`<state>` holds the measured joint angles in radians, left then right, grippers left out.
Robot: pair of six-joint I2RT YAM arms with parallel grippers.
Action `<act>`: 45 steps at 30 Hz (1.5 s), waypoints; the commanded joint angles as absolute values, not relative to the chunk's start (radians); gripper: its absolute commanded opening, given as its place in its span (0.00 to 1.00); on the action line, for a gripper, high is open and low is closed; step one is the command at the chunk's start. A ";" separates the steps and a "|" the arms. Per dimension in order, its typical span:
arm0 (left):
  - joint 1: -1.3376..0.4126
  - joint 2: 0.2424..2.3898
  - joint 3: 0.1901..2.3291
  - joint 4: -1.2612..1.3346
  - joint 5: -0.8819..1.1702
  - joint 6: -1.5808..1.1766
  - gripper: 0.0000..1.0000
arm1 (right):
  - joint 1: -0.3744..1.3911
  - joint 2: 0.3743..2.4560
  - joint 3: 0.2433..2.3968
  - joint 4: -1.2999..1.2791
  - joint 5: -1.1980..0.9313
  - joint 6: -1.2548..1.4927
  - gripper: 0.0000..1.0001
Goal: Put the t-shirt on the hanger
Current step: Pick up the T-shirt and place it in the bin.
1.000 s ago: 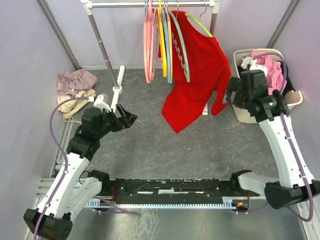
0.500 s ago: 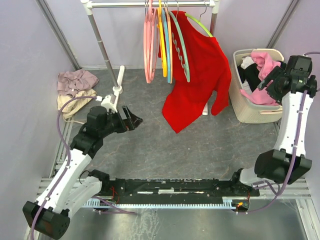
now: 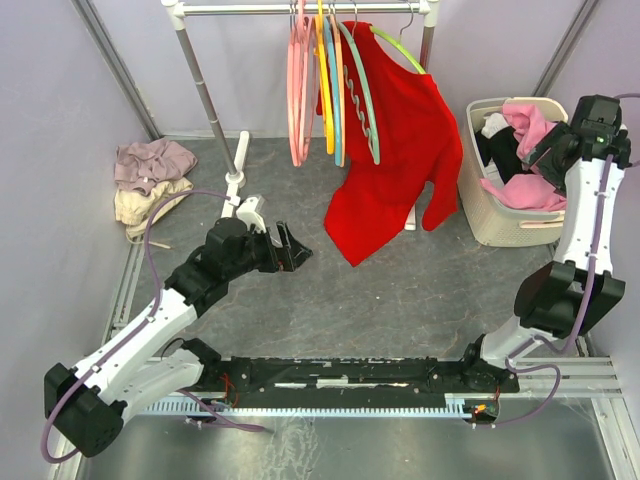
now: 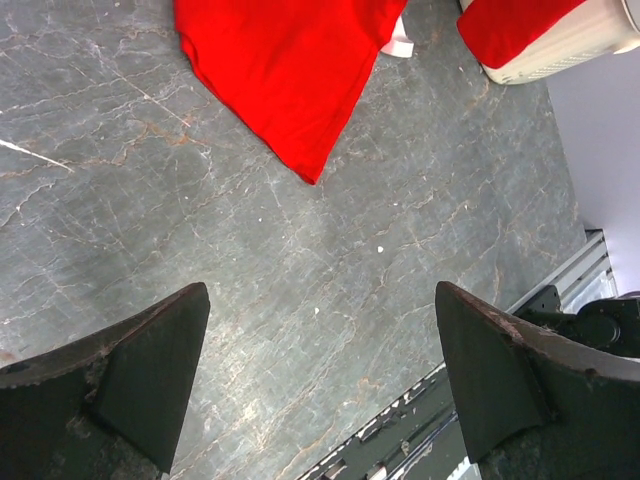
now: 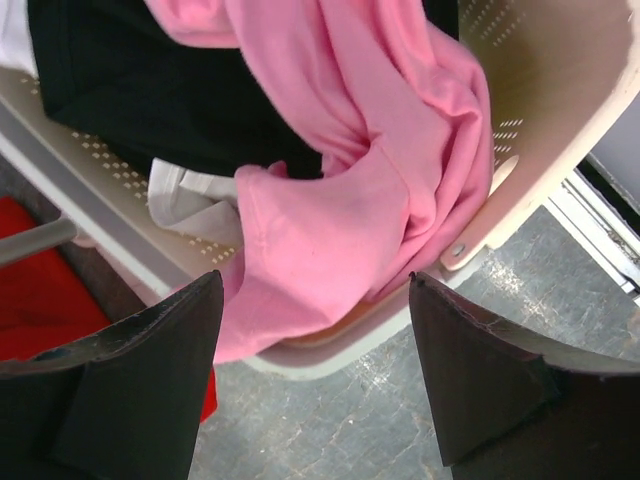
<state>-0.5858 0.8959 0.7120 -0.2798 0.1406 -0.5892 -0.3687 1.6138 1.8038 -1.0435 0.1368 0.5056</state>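
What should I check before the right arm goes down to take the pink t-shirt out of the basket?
1. Right gripper open: ok, its fingers stand wide apart.
2. Right gripper over the t-shirt: ok, pink cloth shows between the fingers in the wrist view.
3. T-shirt free to lift: cannot tell. It drapes over the rim of the basket and lies against a black garment and a white garment.
4. Left gripper open and empty: ok, only floor shows between its fingers.
5. Hanger easy to reach: cannot tell. It hangs on the rail, crowded between other hangers and the red shirt.
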 commanded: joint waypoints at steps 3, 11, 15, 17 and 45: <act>-0.589 0.876 0.695 -0.200 0.153 -0.613 0.99 | -0.370 1.687 1.853 -0.999 0.225 0.529 0.81; -0.589 0.844 0.694 -0.214 0.143 -0.620 0.99 | -0.358 1.739 1.809 -0.961 0.218 0.515 0.65; -0.590 0.839 0.705 -0.227 0.141 -0.617 1.00 | -0.354 1.741 1.803 -0.953 0.207 0.508 0.48; -0.590 0.836 0.706 -0.231 0.140 -0.617 1.00 | -0.352 1.741 1.800 -0.949 0.193 0.505 0.36; -0.590 0.787 0.789 -0.371 0.072 -0.594 1.00 | -0.287 1.172 1.952 -0.633 -0.166 0.620 0.01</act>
<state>-0.5858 0.8082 0.7395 -0.3660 0.0971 -0.5892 -0.2878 1.2346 1.8957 -0.8074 -0.0151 0.5571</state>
